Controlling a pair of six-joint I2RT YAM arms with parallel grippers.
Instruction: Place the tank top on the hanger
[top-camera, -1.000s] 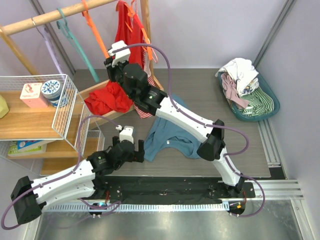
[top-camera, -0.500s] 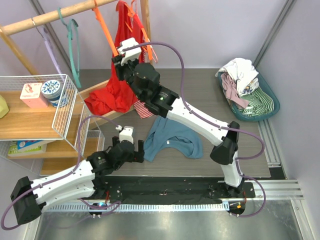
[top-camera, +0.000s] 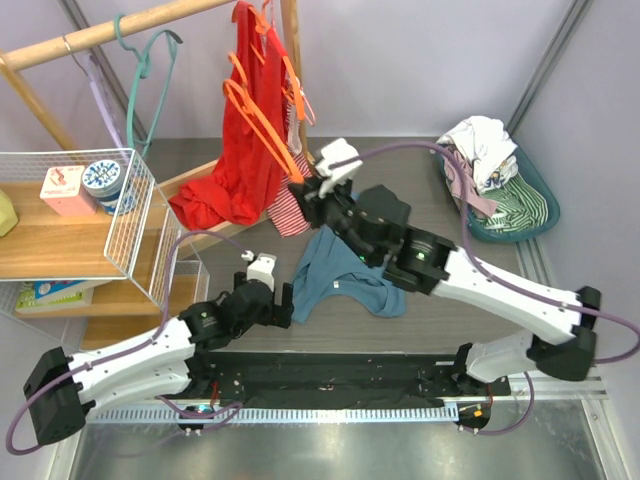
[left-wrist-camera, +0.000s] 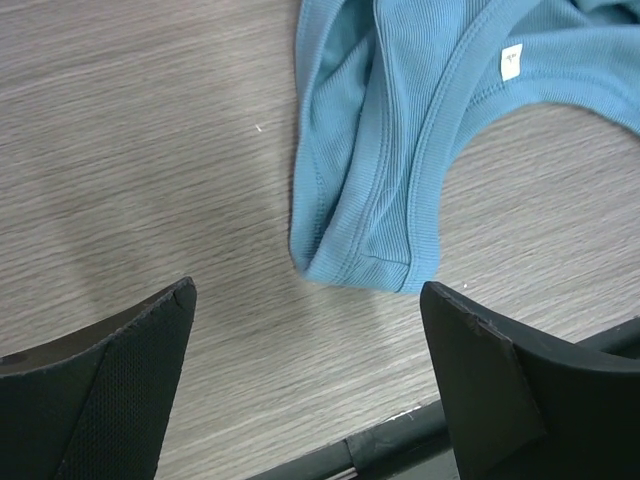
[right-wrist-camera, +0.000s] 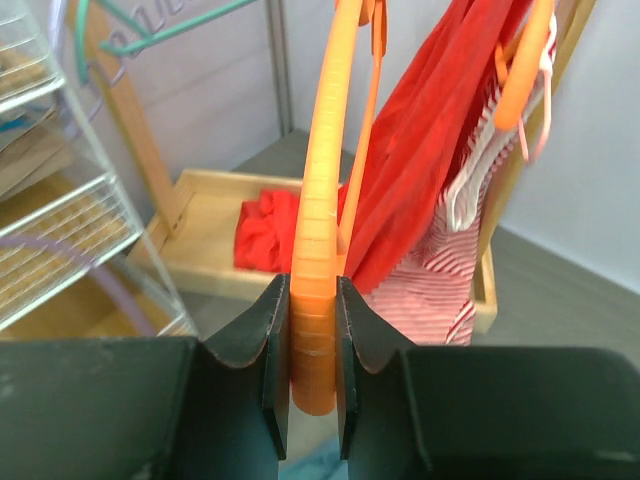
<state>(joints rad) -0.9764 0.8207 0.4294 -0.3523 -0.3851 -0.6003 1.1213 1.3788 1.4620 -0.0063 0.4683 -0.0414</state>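
Observation:
The teal-blue tank top (top-camera: 340, 278) lies crumpled on the grey table; its folded strap end and scooped neck show in the left wrist view (left-wrist-camera: 400, 170). My left gripper (top-camera: 282, 303) is open and empty, just left of the top's near edge, the strap end ahead between its fingers (left-wrist-camera: 120, 390). My right gripper (top-camera: 300, 190) is shut on the orange hanger (top-camera: 262, 125), holding it off the rail in front of the hanging red garment. In the right wrist view the hanger (right-wrist-camera: 322, 200) is pinched between the fingers (right-wrist-camera: 270, 360).
A wooden rail (top-camera: 110, 30) carries a teal-green hanger (top-camera: 140, 70), a lilac hanger (top-camera: 98, 85), the red garment (top-camera: 245, 120) and a striped garment (top-camera: 290, 205). A wire basket shelf (top-camera: 90, 215) stands at left. A laundry basket (top-camera: 500, 190) sits at right.
My right arm has drawn back from the rail with the orange hanger, lifting it off the rail and over to the right. The teal-green hanger swings. The left arm barely moved.

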